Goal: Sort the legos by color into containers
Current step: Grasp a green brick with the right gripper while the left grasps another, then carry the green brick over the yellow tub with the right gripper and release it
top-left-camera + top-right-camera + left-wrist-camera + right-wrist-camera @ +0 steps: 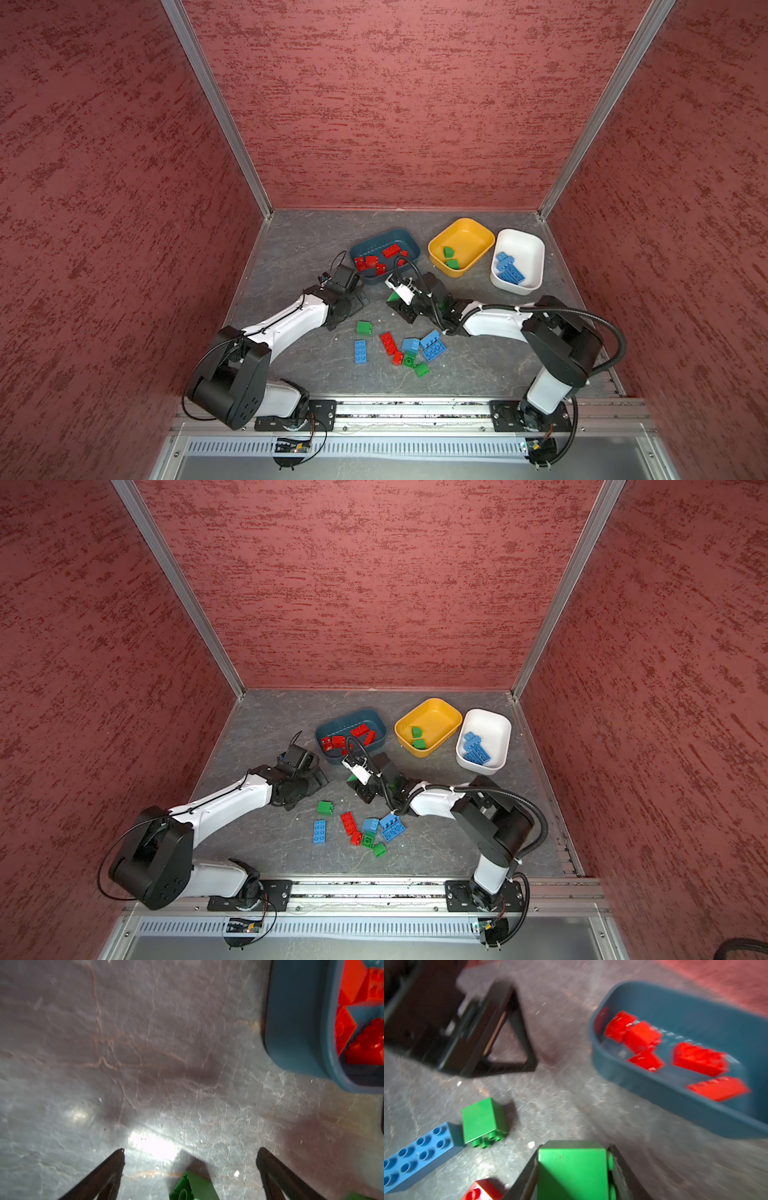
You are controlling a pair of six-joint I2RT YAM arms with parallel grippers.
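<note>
Right wrist view: right gripper (pixel 576 1147) clasped 1 green brick (pixel 572 1174); left gripper (pixel 191 1150) gaped wide near the teal tub (pixel 297 1022).

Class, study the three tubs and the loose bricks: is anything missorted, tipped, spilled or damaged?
Nothing is missorted: the teal tub holds only red, the yellow tub only green, the white tub only blue. One loose green brick lies tipped on its side, studs sideways. The right gripper grips another green brick. No damage shows.
</note>
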